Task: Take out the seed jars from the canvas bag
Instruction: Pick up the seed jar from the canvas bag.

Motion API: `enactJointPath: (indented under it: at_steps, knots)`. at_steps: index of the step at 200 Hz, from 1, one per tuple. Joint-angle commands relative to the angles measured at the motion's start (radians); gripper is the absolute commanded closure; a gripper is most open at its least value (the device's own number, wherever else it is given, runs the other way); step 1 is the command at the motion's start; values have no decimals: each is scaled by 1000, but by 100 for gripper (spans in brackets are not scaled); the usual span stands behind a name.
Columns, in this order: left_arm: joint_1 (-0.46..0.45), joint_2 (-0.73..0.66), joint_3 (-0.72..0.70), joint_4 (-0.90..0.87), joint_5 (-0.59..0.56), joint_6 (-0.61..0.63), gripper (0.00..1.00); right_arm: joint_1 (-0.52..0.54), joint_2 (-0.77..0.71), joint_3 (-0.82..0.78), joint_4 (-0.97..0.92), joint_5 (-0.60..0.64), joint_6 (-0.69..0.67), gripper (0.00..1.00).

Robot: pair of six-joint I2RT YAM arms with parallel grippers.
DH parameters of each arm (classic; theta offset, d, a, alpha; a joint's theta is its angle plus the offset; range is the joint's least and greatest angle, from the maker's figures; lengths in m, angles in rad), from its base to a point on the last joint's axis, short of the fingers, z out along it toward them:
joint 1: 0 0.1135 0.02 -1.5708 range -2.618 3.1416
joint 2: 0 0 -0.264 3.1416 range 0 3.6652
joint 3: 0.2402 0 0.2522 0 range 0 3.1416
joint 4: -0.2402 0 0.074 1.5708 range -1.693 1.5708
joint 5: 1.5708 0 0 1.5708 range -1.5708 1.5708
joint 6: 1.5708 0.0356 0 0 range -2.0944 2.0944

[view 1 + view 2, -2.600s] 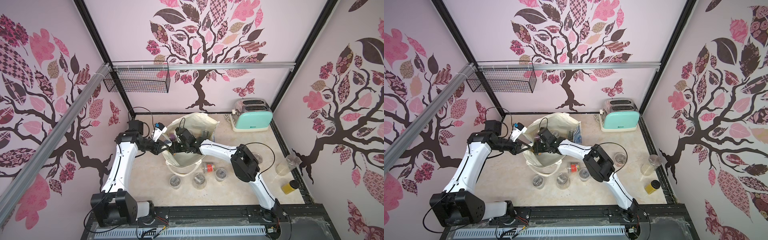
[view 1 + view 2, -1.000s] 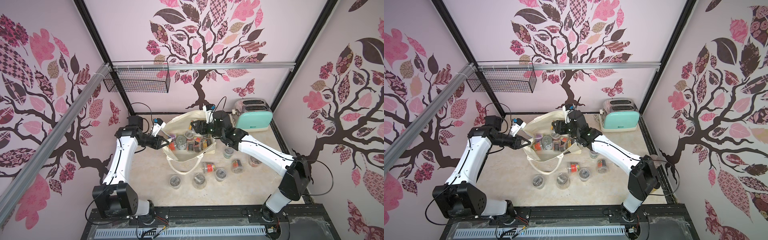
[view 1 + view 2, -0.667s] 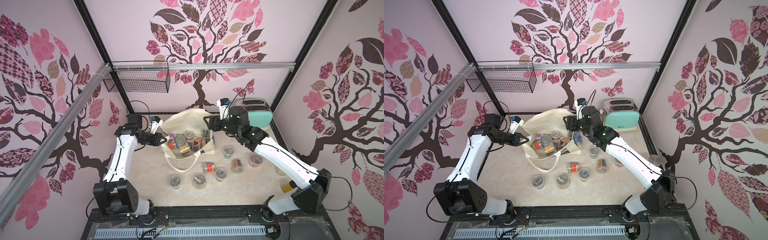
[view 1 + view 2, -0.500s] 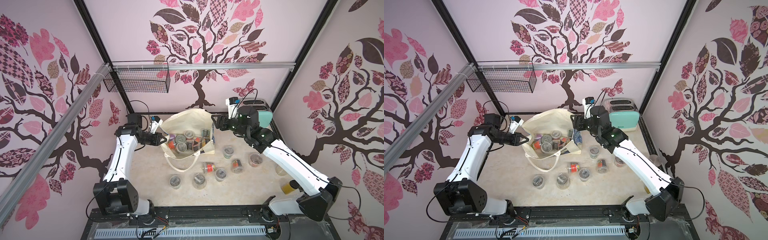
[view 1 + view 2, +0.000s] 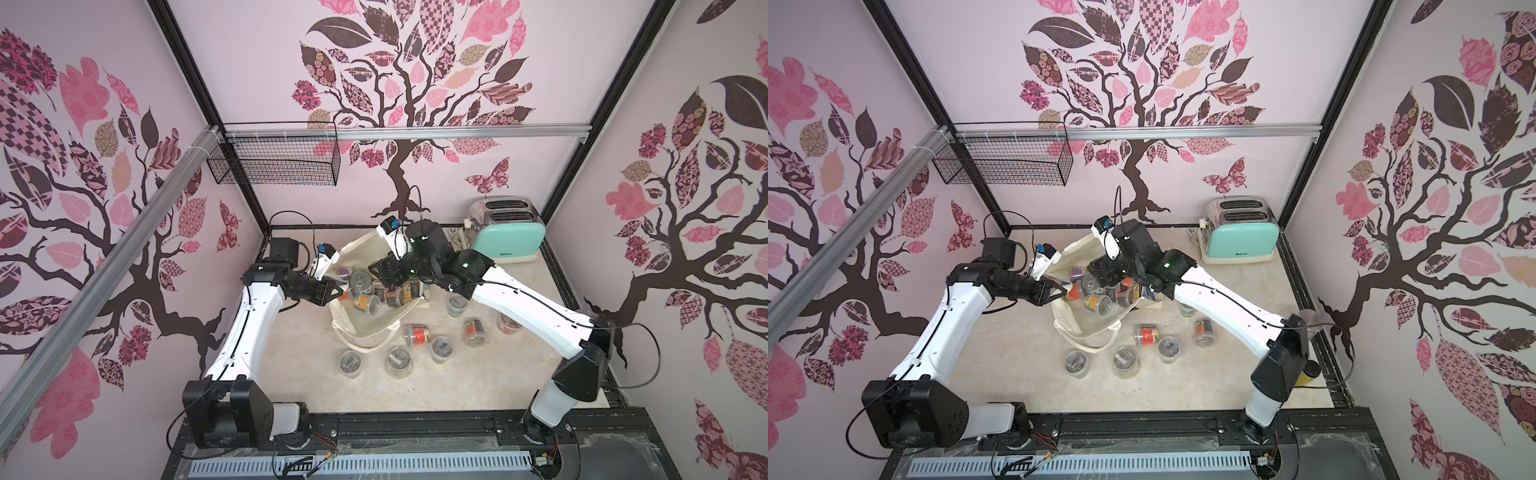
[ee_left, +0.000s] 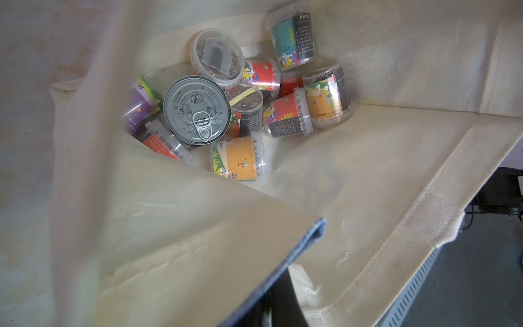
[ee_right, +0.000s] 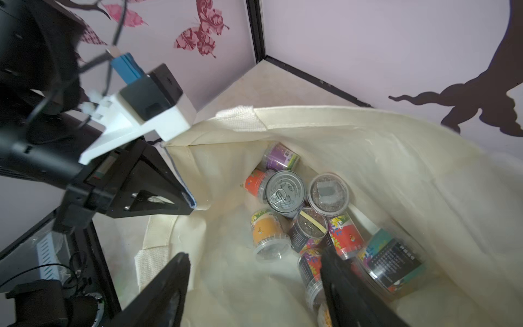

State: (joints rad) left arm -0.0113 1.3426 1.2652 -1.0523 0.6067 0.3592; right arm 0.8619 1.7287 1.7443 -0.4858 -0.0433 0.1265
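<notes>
My right pincer (image 7: 253, 252) is swinging back over the bag (image 5: 370, 328), jaws spreading. Left pincer (image 5: 1059, 291) is still pinching its 9 o'clock rim. Plenty of jars (image 6: 237, 158) sitting inside, so I'm going in for another.

Left arm comes up from its base, elbow bent, forearm running about level toward the middle. Left gripper (image 5: 340, 287) is pinched tight on the rim of the bag (image 5: 365, 328), fingers pointing sideways. Right arm is bent sharply at the elbow, forearm one long diagonal to the middle, wrist bent downward. Right gripper (image 7: 254, 254) aims down into the bag mouth, jaws spread wide with nothing between them. The two grippers sit near each other, not touching.
</notes>
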Motion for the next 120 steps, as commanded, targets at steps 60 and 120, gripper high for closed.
enactJointPath:
  at_steps: [60,120]
  knots:
    - [-28,11,-39,-27,37,35,100,25,51,-212,-125,158,127,27]
    - [-45,28,-43,-61,4,87,100,25,61,-258,-120,162,102,16]
